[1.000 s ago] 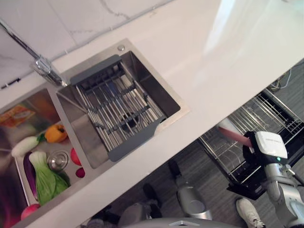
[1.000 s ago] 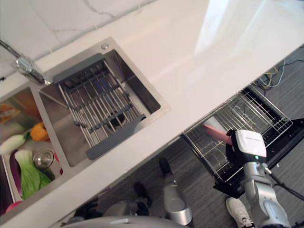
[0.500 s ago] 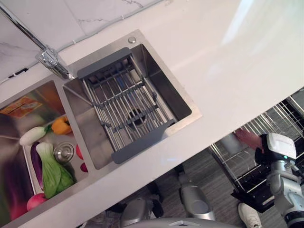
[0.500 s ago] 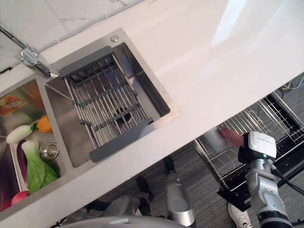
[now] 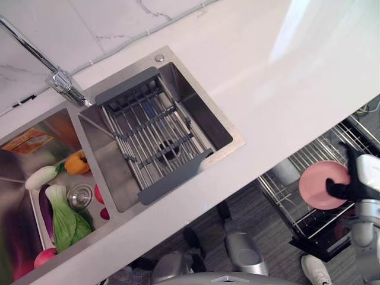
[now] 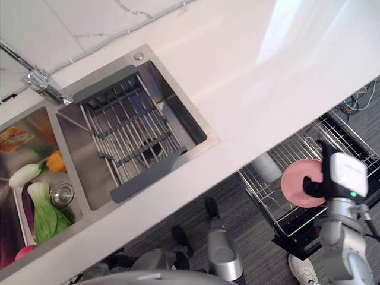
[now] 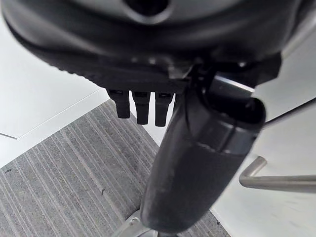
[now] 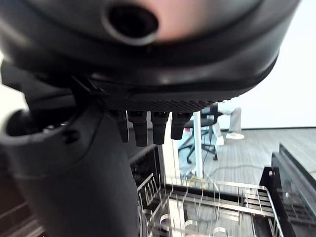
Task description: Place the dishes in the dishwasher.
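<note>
Over at the right edge of the head views, the right hand has its dark fingers opening over the rim of a pink plate, letting go of it while its round face is turned up toward the camera. The plate hangs over the pulled-out dishwasher rack, a wire basket sticking out from under the white countertop in the lower right of the frame; can't tell if the plate touches the wires or is just above them. Just up and left of the plate there's a pale grey cup sitting in the rack. The right wrist view shows the hand's fingers pointing down toward the rack's tines. The left hand shows in its own wrist view, fingers straight and relaxed, holding nothing, with grey striped floor past it. Upper left of the head views is a steel double sink with a grey drying rack laid across the right basin and a faucet behind. The left basin has an orange pepper, a bok choy and a white radish.
</note>
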### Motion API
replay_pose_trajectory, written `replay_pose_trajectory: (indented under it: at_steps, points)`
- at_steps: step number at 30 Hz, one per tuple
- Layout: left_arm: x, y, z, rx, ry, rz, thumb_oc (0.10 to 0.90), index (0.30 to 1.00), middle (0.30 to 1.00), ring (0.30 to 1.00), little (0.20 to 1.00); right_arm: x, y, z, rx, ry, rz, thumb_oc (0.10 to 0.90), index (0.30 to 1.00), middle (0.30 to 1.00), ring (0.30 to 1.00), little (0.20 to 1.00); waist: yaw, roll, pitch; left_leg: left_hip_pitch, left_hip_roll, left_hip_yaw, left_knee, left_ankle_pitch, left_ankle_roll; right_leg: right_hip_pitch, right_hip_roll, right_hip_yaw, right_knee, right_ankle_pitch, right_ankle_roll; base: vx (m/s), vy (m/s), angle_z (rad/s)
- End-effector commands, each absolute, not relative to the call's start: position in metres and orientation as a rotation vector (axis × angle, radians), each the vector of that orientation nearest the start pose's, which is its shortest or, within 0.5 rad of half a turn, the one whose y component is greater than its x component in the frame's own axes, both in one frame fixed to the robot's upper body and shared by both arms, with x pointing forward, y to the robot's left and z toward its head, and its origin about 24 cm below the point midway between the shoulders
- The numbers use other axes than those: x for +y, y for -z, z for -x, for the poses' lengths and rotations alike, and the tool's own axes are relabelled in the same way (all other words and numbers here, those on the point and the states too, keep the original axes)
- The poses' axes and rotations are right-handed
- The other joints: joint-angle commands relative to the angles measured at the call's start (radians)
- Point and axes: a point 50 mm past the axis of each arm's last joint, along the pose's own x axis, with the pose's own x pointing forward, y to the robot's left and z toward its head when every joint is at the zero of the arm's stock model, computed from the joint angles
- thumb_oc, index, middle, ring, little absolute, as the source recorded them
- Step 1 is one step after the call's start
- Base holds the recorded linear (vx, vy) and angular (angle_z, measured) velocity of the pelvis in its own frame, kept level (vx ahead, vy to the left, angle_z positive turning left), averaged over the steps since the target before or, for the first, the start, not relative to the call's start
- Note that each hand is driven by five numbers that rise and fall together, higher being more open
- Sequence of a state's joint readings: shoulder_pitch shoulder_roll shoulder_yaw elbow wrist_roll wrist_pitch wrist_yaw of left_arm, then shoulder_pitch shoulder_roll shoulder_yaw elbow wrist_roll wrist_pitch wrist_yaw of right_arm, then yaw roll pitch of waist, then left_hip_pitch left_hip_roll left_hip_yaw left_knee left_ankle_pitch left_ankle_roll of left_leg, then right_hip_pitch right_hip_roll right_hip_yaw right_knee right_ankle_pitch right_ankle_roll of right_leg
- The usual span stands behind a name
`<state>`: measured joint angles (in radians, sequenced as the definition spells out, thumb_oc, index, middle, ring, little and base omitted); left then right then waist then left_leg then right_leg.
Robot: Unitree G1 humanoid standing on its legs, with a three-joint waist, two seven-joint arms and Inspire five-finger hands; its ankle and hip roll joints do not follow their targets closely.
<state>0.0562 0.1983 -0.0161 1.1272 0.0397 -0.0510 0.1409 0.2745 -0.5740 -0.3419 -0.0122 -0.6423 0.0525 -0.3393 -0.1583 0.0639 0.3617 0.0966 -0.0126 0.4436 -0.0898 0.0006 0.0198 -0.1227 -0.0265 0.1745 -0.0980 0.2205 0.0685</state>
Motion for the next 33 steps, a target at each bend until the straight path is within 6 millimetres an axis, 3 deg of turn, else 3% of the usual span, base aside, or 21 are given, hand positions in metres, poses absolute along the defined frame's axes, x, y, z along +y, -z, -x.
replay_pose_trajectory:
  at_steps: [1, 2, 3, 5, 7, 9, 11, 12, 15, 16, 18, 21, 23, 24, 28, 33]
  points:
    - [0.246, 0.154, -0.096, 1.113, -0.222, -0.341, 0.8, 0.9, 0.9, 0.9, 0.9, -0.364, -0.119, -0.174, -0.06, 0.861, 1.233, 0.8, 0.9, 0.9, 0.9, 0.9, 0.007, -0.059, -0.096, -0.038, 0.04, -0.058, 0.149, -0.144, -0.046, -0.048, -0.117, 0.026, 0.116, -0.142, 0.129, 0.0, 0.0, 0.0]
    - [0.245, 0.154, -0.096, 1.114, -0.221, -0.342, 0.8, 0.9, 0.9, 0.9, 0.9, -0.373, -0.116, -0.168, -0.027, 0.926, 1.199, 0.8, 0.9, 0.9, 0.9, 0.9, 0.005, -0.062, -0.099, -0.037, 0.041, -0.059, 0.148, -0.142, -0.047, -0.047, -0.115, 0.027, 0.114, -0.142, 0.128, 0.0, 0.0, 0.0]
    - [0.245, 0.154, -0.098, 1.111, -0.22, -0.342, 0.8, 0.9, 0.9, 0.9, 0.9, -0.396, -0.102, -0.15, 0.088, 1.043, 1.125, 0.8, 0.9, 0.9, 0.9, 0.9, 0.002, -0.067, -0.106, -0.036, 0.044, -0.061, 0.145, -0.14, -0.049, -0.044, -0.114, 0.024, 0.109, -0.142, 0.125, 0.0, -0.033, -0.02]
    - [0.246, 0.154, -0.098, 1.12, -0.216, -0.338, 0.8, 0.9, 0.9, 0.9, 0.9, -0.417, -0.079, -0.129, 0.255, 1.138, 1.051, 0.8, 0.9, 0.9, 0.9, 0.9, 0.0, -0.071, -0.11, -0.039, 0.047, -0.066, 0.142, -0.137, -0.05, -0.045, -0.114, 0.021, 0.107, -0.142, 0.124, 0.0, -0.016, 0.0]
    - [0.247, 0.154, -0.098, 1.121, -0.214, -0.334, 0.8, 0.9, 0.9, 0.9, 0.9, -0.424, -0.073, -0.121, 0.307, 1.163, 1.033, 0.8, 0.9, 0.9, 0.9, 0.9, -0.002, -0.07, -0.113, -0.043, 0.047, -0.072, 0.142, -0.137, -0.05, -0.046, -0.115, 0.018, 0.107, -0.144, 0.123, -0.01, -0.012, 0.09]
    - [0.246, 0.154, -0.1, 1.127, -0.196, -0.335, 0.8, 0.9, 0.9, 0.9, 0.9, -0.441, -0.047, -0.091, 0.502, 1.259, 0.959, 0.8, 0.9, 0.9, 0.9, 0.9, -0.005, -0.065, -0.121, -0.05, 0.046, -0.089, 0.138, -0.134, -0.052, -0.046, -0.118, 0.011, 0.108, -0.148, 0.119, -0.01, -0.008, 0.1]
    - [0.246, 0.154, -0.1, 1.126, -0.195, -0.334, 0.8, 0.9, 0.9, 0.9, 0.9, -0.444, -0.041, -0.085, 0.538, 1.287, 0.924, 0.8, 0.9, 0.9, 0.9, 0.9, -0.004, -0.061, -0.124, -0.053, 0.045, -0.095, 0.136, -0.132, -0.052, -0.046, -0.12, 0.007, 0.106, -0.148, 0.117, 0.01, 0.001, 0.02]
    - [0.246, 0.154, -0.1, 1.131, -0.19, -0.333, 0.8, 0.9, 0.9, 0.9, 0.9, -0.447, -0.024, -0.066, 0.652, 1.33, 0.876, 0.8, 0.9, 0.9, 0.9, 0.9, -0.003, -0.055, -0.129, -0.057, 0.045, -0.106, 0.134, -0.128, -0.055, -0.042, -0.123, 0.0, 0.102, -0.151, 0.114, 0.0, 0.0, 0.0]
    - [0.246, 0.155, -0.099, 1.137, -0.187, -0.329, 0.8, 0.9, 0.9, 0.9, 0.9, -0.447, -0.015, -0.059, 0.696, 1.341, 0.829, 0.8, 0.9, 0.9, 0.9, 0.9, -0.002, -0.048, -0.135, -0.063, 0.044, -0.118, 0.13, -0.124, -0.056, -0.039, -0.127, -0.01, 0.098, -0.155, 0.109, 0.0, -0.002, 0.06]
    - [0.244, 0.155, -0.1, 1.138, -0.178, -0.331, 0.8, 0.9, 0.9, 0.9, 0.9, -0.439, -0.004, -0.062, 0.701, 1.296, 0.785, 0.4, 0.3, 0.3, 0.3, 0.3, 0.003, -0.045, -0.136, -0.073, 0.042, -0.123, 0.128, -0.111, -0.058, -0.043, -0.13, -0.011, 0.095, -0.152, 0.105, -0.01, -0.008, 0.13]
    - [0.244, 0.155, -0.099, 1.141, -0.175, -0.332, 0.8, 0.9, 0.9, 0.9, 0.9, -0.435, -0.001, -0.068, 0.695, 1.258, 0.786, 0.4, 0.3, 0.3, 0.3, 0.3, 0.002, -0.043, -0.138, -0.076, 0.042, -0.129, 0.127, -0.109, -0.059, -0.043, -0.131, -0.014, 0.095, -0.153, 0.104, -0.02, -0.015, 0.13]
    - [0.242, 0.156, -0.097, 1.148, -0.168, -0.339, 0.8, 0.9, 0.9, 0.9, 0.9, -0.408, 0.004, -0.111, 0.586, 1.065, 0.792, 0.4, 0.3, 0.3, 0.3, 0.3, 0.011, -0.035, -0.13, -0.079, 0.042, -0.139, 0.129, -0.106, -0.058, -0.039, -0.134, -0.021, 0.097, -0.157, 0.1, -0.01, -0.005, 0.05]
    - [0.239, 0.157, -0.098, 1.139, -0.159, -0.34, 0.8, 0.9, 0.9, 0.9, 0.9, -0.386, -0.003, -0.152, 0.477, 0.89, 0.858, 0.4, 0.3, 0.3, 0.3, 0.3, 0.033, -0.028, -0.125, -0.074, 0.043, -0.145, 0.13, -0.108, -0.059, -0.024, -0.137, -0.032, 0.096, -0.165, 0.1, 0.0, -0.01, 0.03]
    - [0.239, 0.156, -0.098, 1.138, -0.161, -0.339, 0.8, 0.9, 0.9, 0.9, 0.9, -0.385, -0.003, -0.153, 0.476, 0.888, 0.857, 0.4, 0.3, 0.3, 0.3, 0.3, 0.032, -0.03, -0.125, -0.078, 0.043, -0.144, 0.13, -0.103, -0.06, -0.028, -0.137, -0.03, 0.095, -0.16, 0.098, -0.02, -0.025, 0.04]
    - [0.236, 0.155, -0.103, 1.114, -0.148, -0.347, 0.8, 0.9, 0.9, 0.9, 0.9, -0.349, -0.024, -0.209, 0.284, 0.674, 0.938, 0.4, 0.3, 0.3, 0.3, 0.3, 0.067, -0.024, -0.12, -0.074, 0.044, -0.161, 0.131, -0.102, -0.062, -0.006, -0.139, -0.049, 0.094, -0.17, 0.095, 0.0, -0.021, 0.05]
    - [0.234, 0.153, -0.112, 1.077, -0.146, -0.35, 0.8, 0.9, 0.9, 0.9, 0.9, -0.312, -0.039, -0.253, 0.145, 0.484, 0.989, 0.4, 0.3, 0.3, 0.3, 0.3, 0.119, -0.022, -0.131, -0.081, 0.047, -0.207, 0.124, -0.085, -0.07, 0.029, -0.15, -0.1, 0.082, -0.183, 0.084, 0.01, -0.058, 0.27]
